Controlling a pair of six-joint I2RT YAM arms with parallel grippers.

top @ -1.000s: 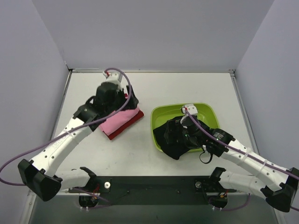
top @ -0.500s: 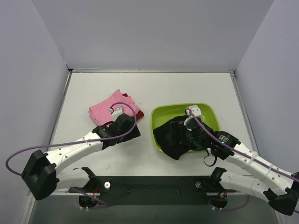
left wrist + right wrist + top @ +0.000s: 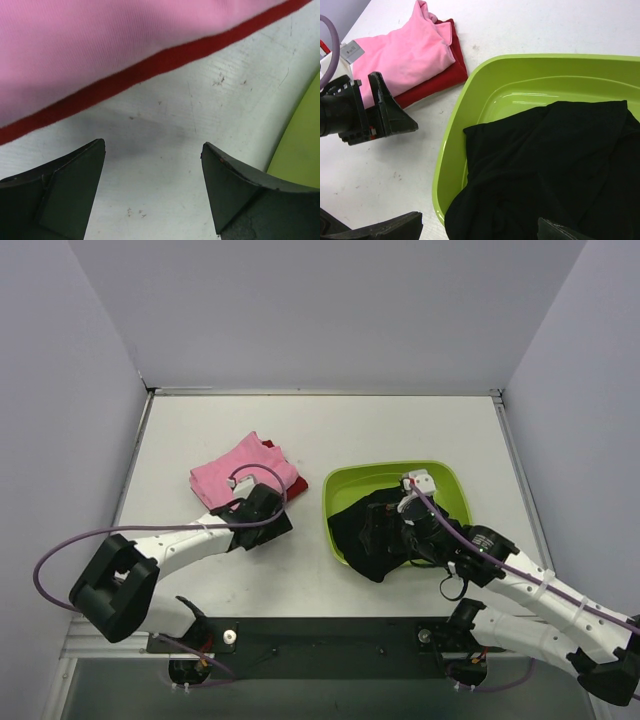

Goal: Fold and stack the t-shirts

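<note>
A folded pink t-shirt (image 3: 235, 476) lies on a dark red one (image 3: 297, 483) at the table's left middle. In the left wrist view the pink cloth (image 3: 100, 45) and the red edge (image 3: 150, 67) fill the top. My left gripper (image 3: 279, 521) rests low over bare table just in front of that stack, open and holding nothing (image 3: 153, 146). The black t-shirt (image 3: 365, 540) lies crumpled in the lime-green tub (image 3: 440, 475) and hangs over its near rim. My right gripper (image 3: 383, 530) hovers above the black cloth (image 3: 555, 160), open (image 3: 480, 222), apart from it.
The tub's near-left wall (image 3: 451, 145) stands a short way right of the left gripper (image 3: 385, 112), and its edge shows in the left wrist view (image 3: 300, 145). Bare white table (image 3: 400, 425) lies behind the tub and the stack. Grey walls close in three sides.
My left arm has drawn back off the pink and red stack and come down to the table in front of it. The right gripper has shifted slightly over the black shirt.
</note>
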